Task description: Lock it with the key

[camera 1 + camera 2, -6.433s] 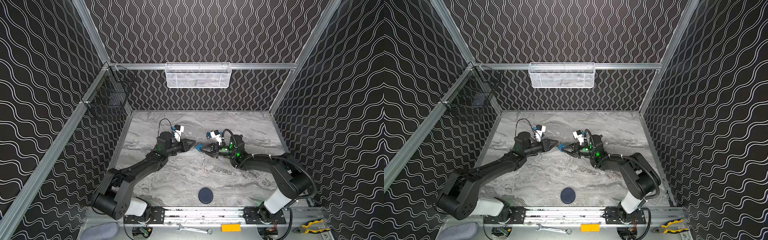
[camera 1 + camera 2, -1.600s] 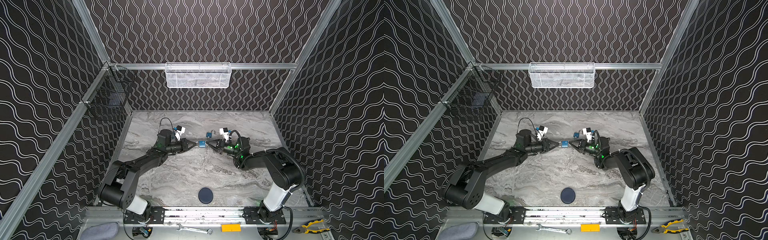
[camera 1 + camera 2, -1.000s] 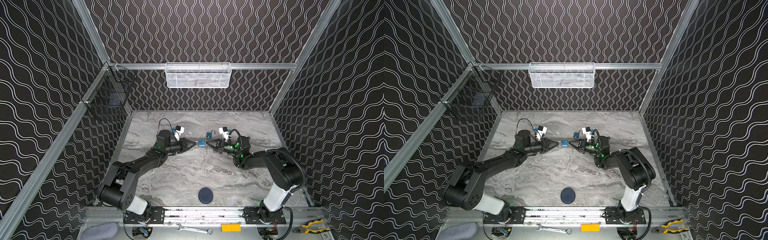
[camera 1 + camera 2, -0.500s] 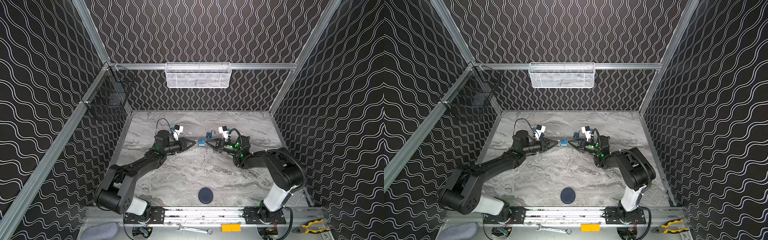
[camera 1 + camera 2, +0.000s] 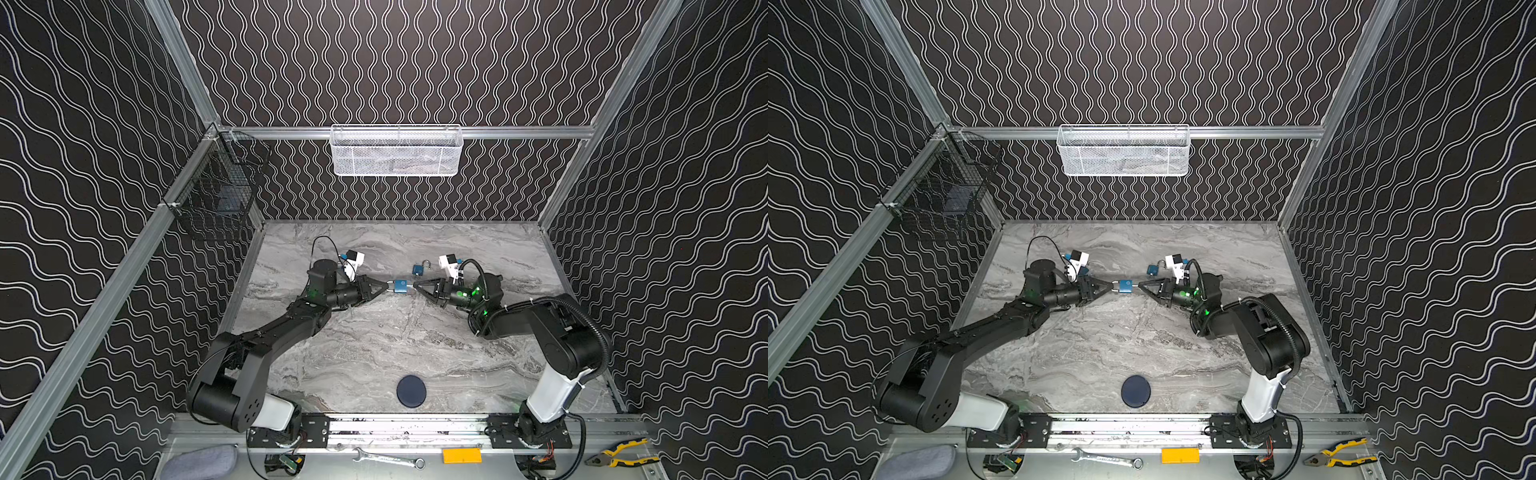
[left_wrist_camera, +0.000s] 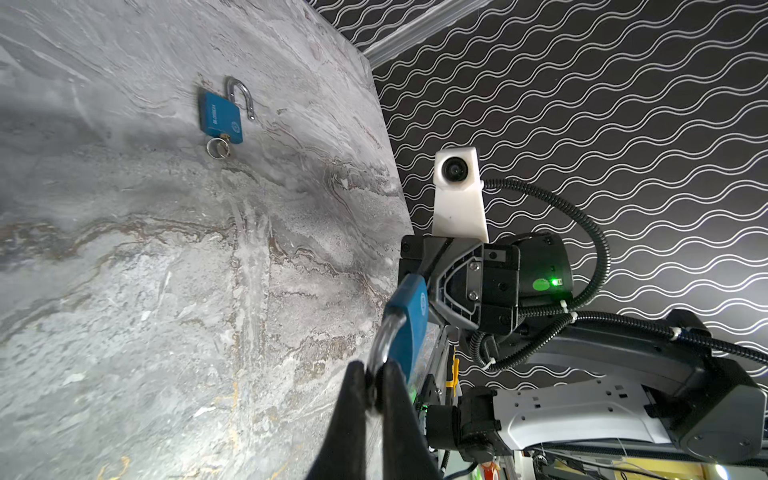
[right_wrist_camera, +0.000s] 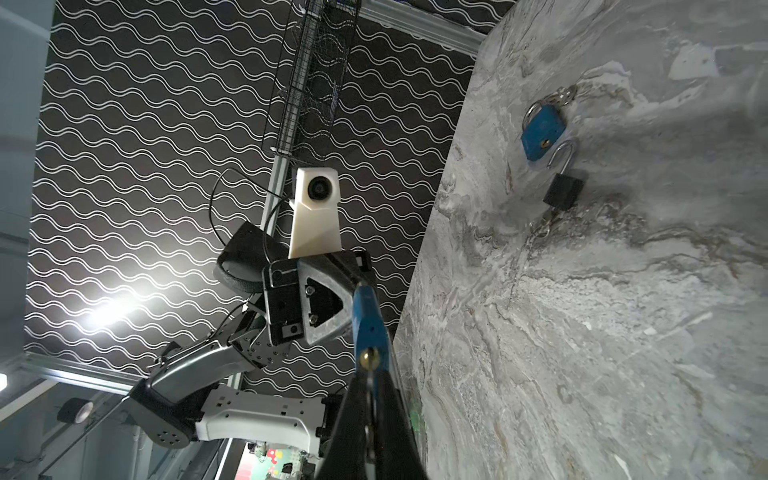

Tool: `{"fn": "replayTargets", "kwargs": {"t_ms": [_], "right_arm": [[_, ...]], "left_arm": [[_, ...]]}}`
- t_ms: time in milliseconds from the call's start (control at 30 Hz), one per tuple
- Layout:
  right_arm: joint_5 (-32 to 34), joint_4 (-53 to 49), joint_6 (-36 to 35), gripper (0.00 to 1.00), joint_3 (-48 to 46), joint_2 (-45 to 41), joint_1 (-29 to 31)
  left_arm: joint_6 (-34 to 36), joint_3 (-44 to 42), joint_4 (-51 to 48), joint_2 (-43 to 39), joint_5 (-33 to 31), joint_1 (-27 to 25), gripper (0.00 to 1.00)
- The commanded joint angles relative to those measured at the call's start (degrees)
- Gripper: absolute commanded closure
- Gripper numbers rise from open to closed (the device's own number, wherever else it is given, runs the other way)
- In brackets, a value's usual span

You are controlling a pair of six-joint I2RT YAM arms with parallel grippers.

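A blue padlock (image 5: pixel 400 286) (image 5: pixel 1125 286) hangs well above the marble table between my two grippers in both top views. My left gripper (image 5: pixel 387 286) (image 6: pixel 376 370) is shut on its silver shackle (image 6: pixel 384 340). The left wrist view shows the blue body (image 6: pixel 409 320) edge-on beyond the fingertips. My right gripper (image 5: pixel 414 286) (image 7: pixel 372 376) is shut on the key, which sits at the brass keyhole in the padlock's underside (image 7: pixel 368 324). Whether the shackle is latched cannot be told.
Another blue padlock (image 5: pixel 419 268) (image 6: pixel 220 118) lies on the table with its shackle open and a key ring at its base. A blue padlock (image 7: pixel 542 133) and a black one (image 7: pixel 563 191) lie near the left arm. A dark disc (image 5: pixel 411 390) sits near the front.
Several seconds ago the grippers already met, as they do now, at the blue padlock. Over the last second the padlock shifts slightly left and the left arm's elbow swings slightly left.
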Motion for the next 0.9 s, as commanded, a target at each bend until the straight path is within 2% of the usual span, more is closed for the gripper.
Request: {"fn": "replayTargets", "kwargs": {"t_ms": [0,267,433,700,867], "right_arm": [[0.6,4.1,0.8,1.00,-0.2,-0.1,-0.2],[1.4,0.7,-1.7,1.00,-1.0,-0.7,-0.7],[1.7,-4.9,-5.3,1.00,-1.5,-3.4,-1.9],[2.2,-22.4,-15.6,1.00,-2.4,-10.2,-4.7],[3.0,-32.0,-21.9,1.00,-2.9,-12.1,-5.8]], "left_arm": [[-1.0,-0.3,3.9,0.4,-0.5,0.4,1.00],[-0.1,0.1,2.7,0.2,0.3,0.4,1.00],[4.2,3.4,-5.6,1.7,-0.2,0.8,1.00],[12.8,14.4,-19.0,11.4,1.3,3.0,1.00],[16.4,22.1,-22.6,18.6,2.1,4.2,1.00]]}}
